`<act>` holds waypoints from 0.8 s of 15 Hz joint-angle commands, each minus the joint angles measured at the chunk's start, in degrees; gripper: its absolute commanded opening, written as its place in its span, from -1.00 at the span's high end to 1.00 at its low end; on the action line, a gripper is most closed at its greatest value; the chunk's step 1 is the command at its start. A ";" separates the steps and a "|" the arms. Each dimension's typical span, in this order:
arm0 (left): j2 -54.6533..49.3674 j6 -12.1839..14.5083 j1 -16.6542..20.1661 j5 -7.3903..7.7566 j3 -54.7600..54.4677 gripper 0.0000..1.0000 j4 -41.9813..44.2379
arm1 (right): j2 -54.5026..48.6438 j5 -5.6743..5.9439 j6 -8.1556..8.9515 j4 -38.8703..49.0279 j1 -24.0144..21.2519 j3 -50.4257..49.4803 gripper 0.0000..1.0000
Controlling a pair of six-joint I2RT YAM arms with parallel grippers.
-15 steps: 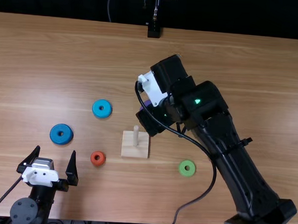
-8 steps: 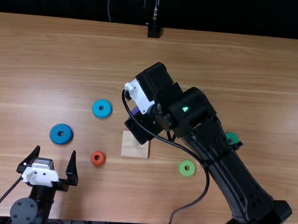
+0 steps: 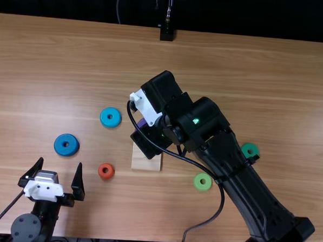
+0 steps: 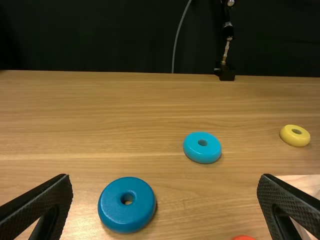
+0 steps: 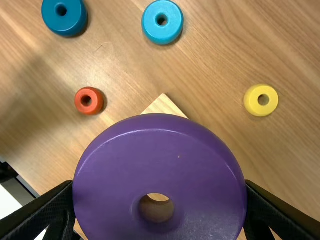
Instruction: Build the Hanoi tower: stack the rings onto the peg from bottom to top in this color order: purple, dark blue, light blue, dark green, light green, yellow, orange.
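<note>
Two-sided rim clasp on purple ring (image 5: 160, 150) with right gripper (image 5: 160, 185), over wooden base (image 3: 146, 162); leaves hole clear, likely for threading. Rests left gripper (image 3: 60, 162) wide-spread, empty, left of base.

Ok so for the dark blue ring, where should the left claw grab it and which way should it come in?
I'd grip the dark blue ring by its rounded outer edge, fingers on opposite sides, with the left claw coming down from above. It lies flat, hole facing up, and no other ring touches its edge.
</note>
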 commanded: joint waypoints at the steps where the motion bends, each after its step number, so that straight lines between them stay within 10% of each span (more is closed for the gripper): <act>1: -0.67 0.20 0.55 0.51 -2.52 -1.00 -0.74 | -0.83 -0.65 0.37 0.40 0.55 1.92 1.00; 12: -0.67 0.20 0.55 0.51 -2.52 -1.00 -0.74 | 0.32 -2.54 0.69 0.40 1.07 1.30 1.00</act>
